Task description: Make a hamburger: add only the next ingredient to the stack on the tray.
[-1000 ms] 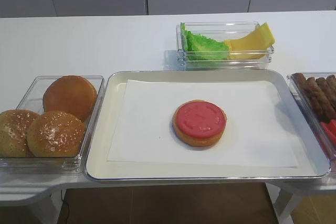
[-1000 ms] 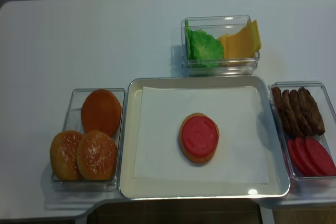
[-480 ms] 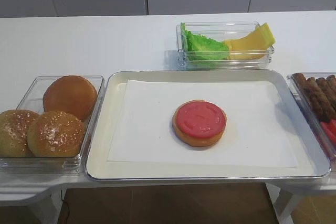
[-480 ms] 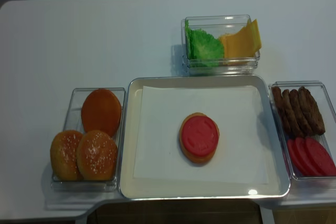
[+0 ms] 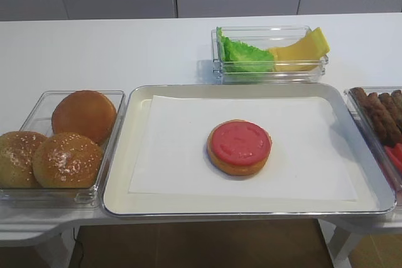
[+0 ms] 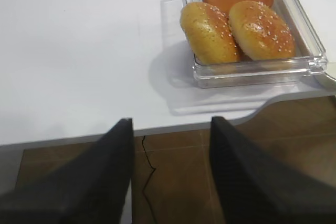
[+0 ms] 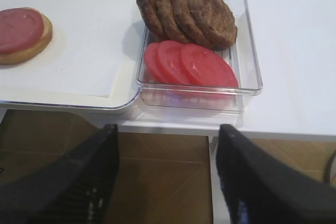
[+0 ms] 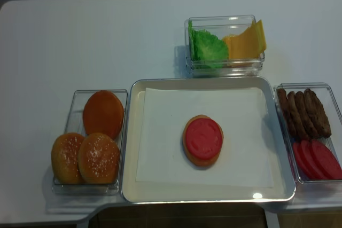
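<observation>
Red-pink tomato slice [image 5: 239, 142] already lies flat on the bun half [image 5: 239, 164], centred on the tray [image 5: 119, 174]. Right claw [image 7: 167, 179] hangs empty with jaws wide apart, off the counter's front edge. From it, the stack sits at about ten o'clock, well apart. Left claw [image 6: 170, 174] is likewise spread and empty, farther off beside the whole buns [image 6: 231, 27]. Judgement: the addition looks complete; the right arm is nearer.
</observation>
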`<action>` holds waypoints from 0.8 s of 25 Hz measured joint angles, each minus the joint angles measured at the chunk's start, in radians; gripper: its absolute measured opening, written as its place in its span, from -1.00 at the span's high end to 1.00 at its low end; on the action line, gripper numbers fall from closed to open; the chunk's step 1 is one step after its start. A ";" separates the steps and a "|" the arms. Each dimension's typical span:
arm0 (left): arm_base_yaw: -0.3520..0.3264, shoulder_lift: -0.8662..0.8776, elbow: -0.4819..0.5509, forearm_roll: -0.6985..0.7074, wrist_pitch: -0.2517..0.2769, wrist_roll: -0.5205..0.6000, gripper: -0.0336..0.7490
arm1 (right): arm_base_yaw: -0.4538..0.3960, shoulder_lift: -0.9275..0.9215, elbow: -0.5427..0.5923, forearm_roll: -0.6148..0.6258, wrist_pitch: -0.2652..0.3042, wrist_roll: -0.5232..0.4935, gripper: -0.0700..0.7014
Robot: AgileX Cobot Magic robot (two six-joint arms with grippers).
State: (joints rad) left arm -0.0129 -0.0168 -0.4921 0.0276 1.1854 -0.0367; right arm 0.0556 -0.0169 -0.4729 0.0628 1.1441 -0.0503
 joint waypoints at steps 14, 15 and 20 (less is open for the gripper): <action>0.000 0.000 0.000 0.000 0.000 0.000 0.02 | 0.000 0.000 0.000 -0.011 -0.005 -0.002 -0.33; 0.000 0.000 0.000 0.000 0.000 0.000 0.02 | 0.000 0.000 0.000 -0.011 -0.005 -0.002 -0.33; 0.000 0.000 0.000 0.000 0.000 0.000 0.02 | 0.000 0.000 0.000 -0.011 -0.005 -0.002 -0.33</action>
State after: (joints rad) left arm -0.0129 -0.0168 -0.4921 0.0276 1.1854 -0.0367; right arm 0.0556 -0.0169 -0.4729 0.0517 1.1396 -0.0526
